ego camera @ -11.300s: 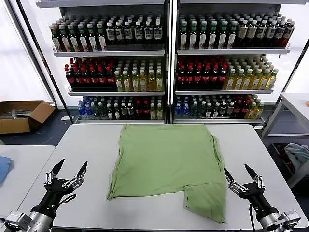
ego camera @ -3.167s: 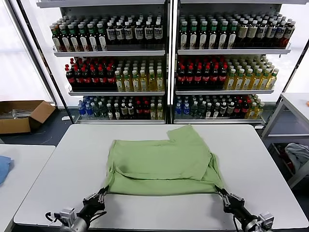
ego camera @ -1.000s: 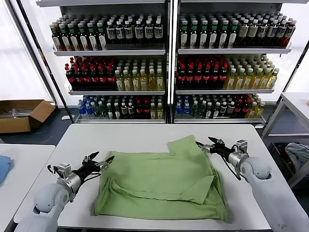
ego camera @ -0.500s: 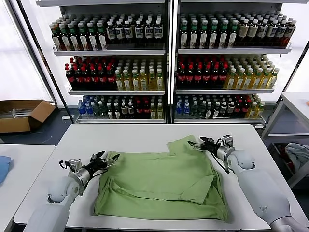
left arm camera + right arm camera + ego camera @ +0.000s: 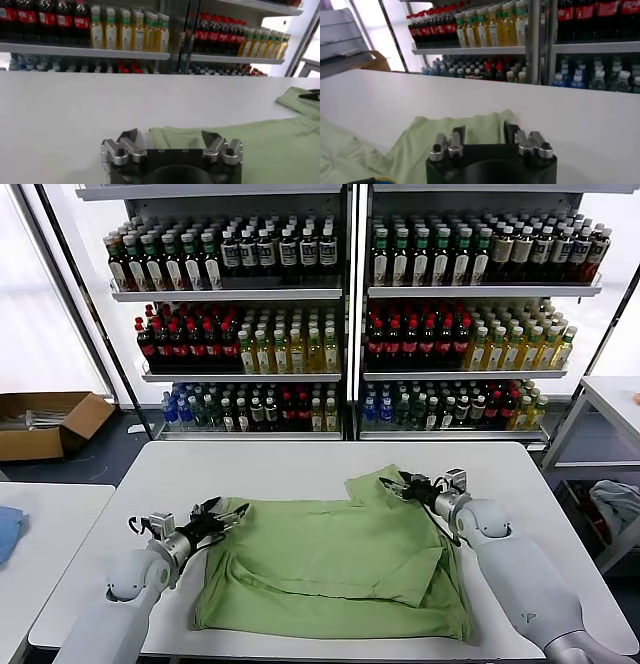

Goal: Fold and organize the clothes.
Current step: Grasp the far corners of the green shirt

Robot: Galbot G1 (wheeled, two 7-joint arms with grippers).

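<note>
The light green polo shirt [image 5: 335, 559] lies folded on the white table [image 5: 290, 464], with one sleeve [image 5: 372, 484] sticking out at its far right. My left gripper [image 5: 228, 512] is open, low over the table at the shirt's far left corner. In the left wrist view the shirt's edge [image 5: 175, 134] lies between that gripper's [image 5: 170, 138] spread fingers [image 5: 131, 136]. My right gripper [image 5: 396, 484] is open at the protruding sleeve. In the right wrist view the sleeve tip [image 5: 482, 122] lies between that gripper's [image 5: 485, 133] fingers [image 5: 511, 131]. The collar, buttons and print are hidden.
Shelves of bottles [image 5: 345, 314] stand behind the table. A cardboard box [image 5: 45, 424] sits on the floor at the left. A blue cloth [image 5: 6, 534] lies on a side table at the left. A grey-blue cloth [image 5: 615, 504] lies at the right, under another table [image 5: 610, 399].
Both grippers have closed in on the shirt's far edge, the right one moving left onto the sleeve and the left one edging right to the corner. The shirt has been folded over.
</note>
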